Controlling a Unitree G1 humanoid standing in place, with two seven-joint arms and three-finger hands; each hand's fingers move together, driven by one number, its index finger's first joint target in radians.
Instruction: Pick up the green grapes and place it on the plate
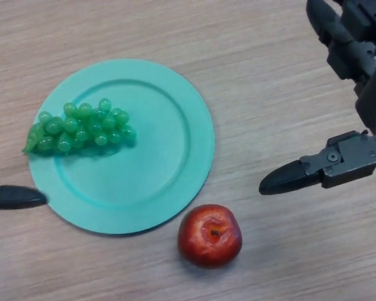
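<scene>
The green grapes [81, 127] are lying on the left part of the plate [175, 150], long axis running left to right, with the left hand [15, 197] nearer, just below-left at the rim; its finger state cannot be told. The right hand [338, 160] is being held well apart to the right, fingers extended and holding nothing. An apple [210, 235] is resting on the table [269, 75] just below the plate, obstructing neither hand.

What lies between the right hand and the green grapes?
In the head view, only the plate's bare right part and bare table separate the right hand from the green grapes.
</scene>
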